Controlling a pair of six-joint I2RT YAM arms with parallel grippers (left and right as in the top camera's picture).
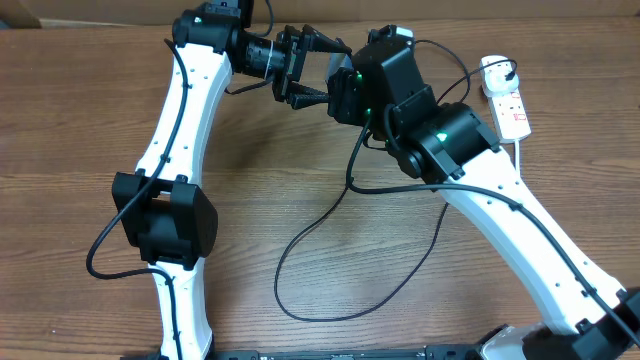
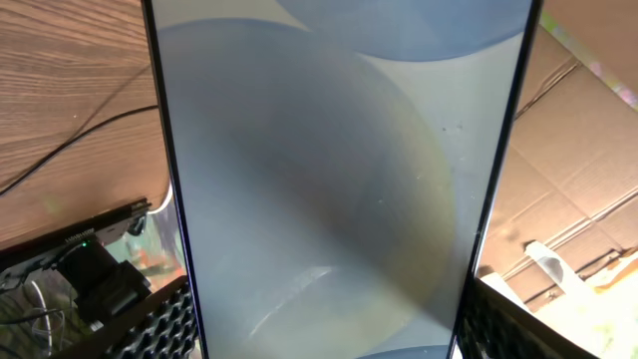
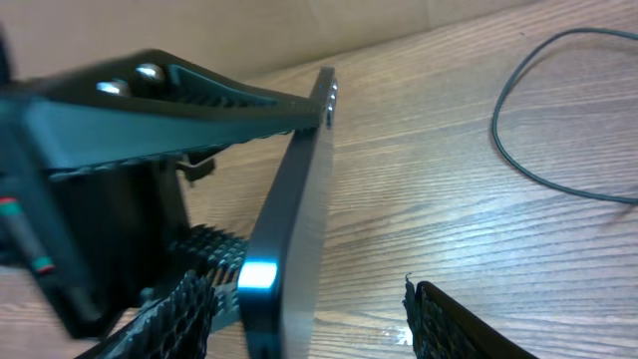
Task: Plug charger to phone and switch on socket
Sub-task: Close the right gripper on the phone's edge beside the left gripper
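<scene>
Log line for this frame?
left claw: holding phone | right claw: open, straddling phone | charger: cable slack on table | socket: switch unreadable

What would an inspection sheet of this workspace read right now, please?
Surface: wooden table, grain visible.
Job's things: phone in the left gripper; socket at the far right, a black plug in it, switch state unreadable.
Clutter: nothing seen.
Grippers: left gripper holding the phone; right gripper open, astride the phone's edge.
Cables: charger lying in a loose loop on the table.
Surroundings: cardboard behind the table.
</scene>
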